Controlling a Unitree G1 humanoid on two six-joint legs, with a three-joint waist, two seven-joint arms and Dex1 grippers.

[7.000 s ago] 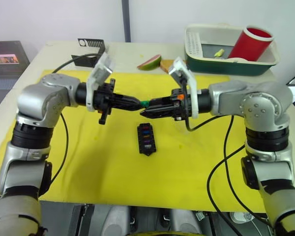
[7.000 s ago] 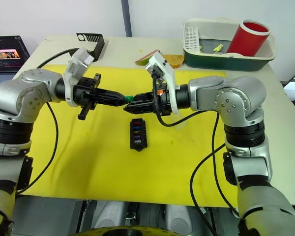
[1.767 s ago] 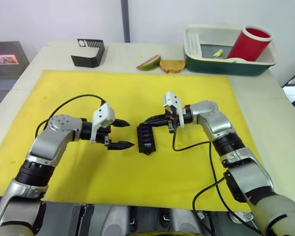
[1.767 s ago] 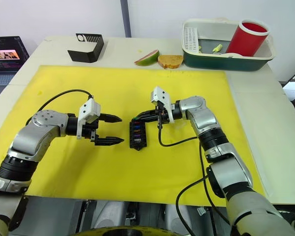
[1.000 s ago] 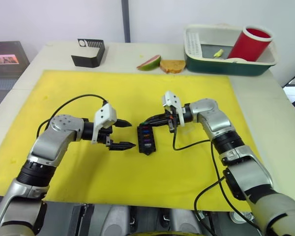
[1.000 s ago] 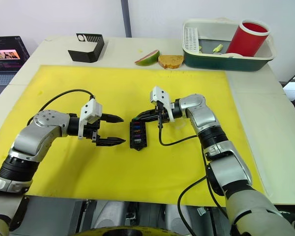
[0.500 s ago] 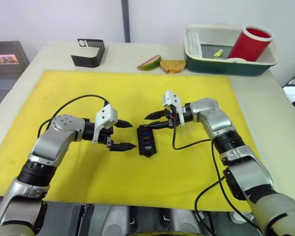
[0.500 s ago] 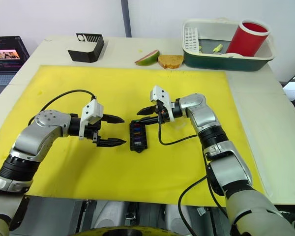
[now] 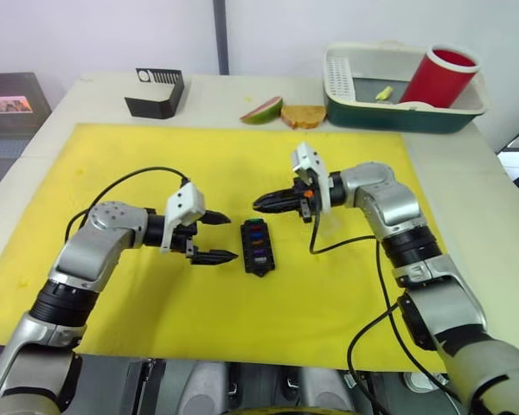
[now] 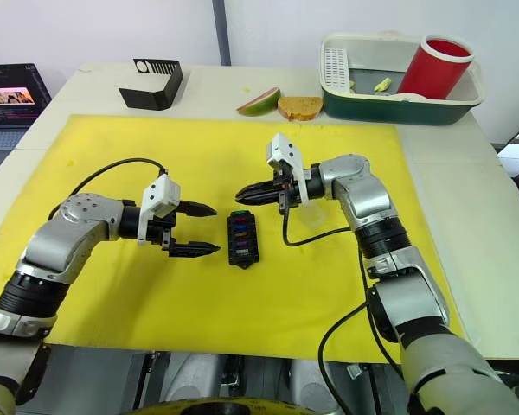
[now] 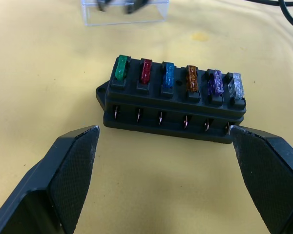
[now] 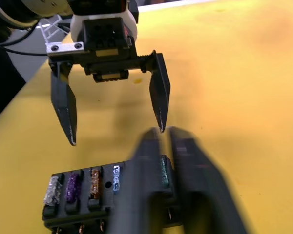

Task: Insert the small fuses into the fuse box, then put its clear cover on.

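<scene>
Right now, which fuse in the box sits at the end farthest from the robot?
The green fuse, at the far end of the fuse box; the clear fuse closes the near end.

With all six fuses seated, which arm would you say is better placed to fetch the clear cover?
Right, probably: the clear cover lies beside the right gripper, while the fuse box separates it from the left gripper.

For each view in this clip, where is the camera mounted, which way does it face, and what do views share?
Head stereo pair: looks down over the yellow mat, both arms in view, fuse box between the left gripper and right gripper.
Left wrist: looks along its open fingers at the fuse box, six fuses seated, clear cover beyond.
Right wrist: looks along its nearly closed fingers at the box and the left gripper.
All share the fuse box.
</scene>
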